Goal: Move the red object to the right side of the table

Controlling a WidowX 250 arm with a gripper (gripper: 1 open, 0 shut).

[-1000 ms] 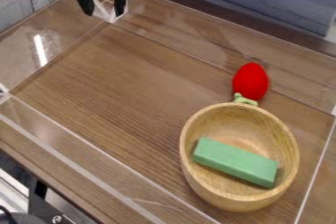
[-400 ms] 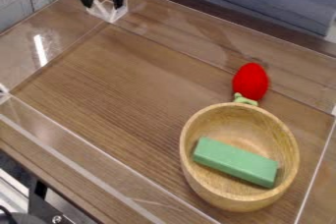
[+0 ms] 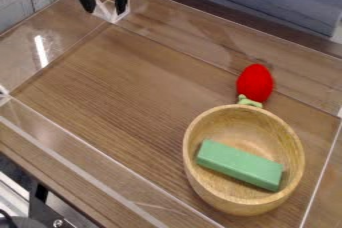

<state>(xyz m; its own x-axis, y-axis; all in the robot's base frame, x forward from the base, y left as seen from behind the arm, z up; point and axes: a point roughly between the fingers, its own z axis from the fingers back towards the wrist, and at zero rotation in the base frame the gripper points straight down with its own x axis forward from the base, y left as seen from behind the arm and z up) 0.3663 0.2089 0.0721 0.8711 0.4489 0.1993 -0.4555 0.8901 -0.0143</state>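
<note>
The red object (image 3: pixel 254 81) is a small strawberry-like toy with a green leafy end, lying on the brown wood-grain table (image 3: pixel 134 82) at the right, just beyond the wooden bowl. My gripper (image 3: pixel 103 5) hangs at the far left corner of the table, pointing down, far from the red object. Its black fingers (image 3: pixel 87 2) stand open with nothing between them.
A round light wooden bowl (image 3: pixel 201 167) sits at the near right and holds a green rectangular block (image 3: pixel 241 165). Low clear acrylic walls (image 3: pixel 47 47) edge the tabletop. A grey plank wall runs behind the table.
</note>
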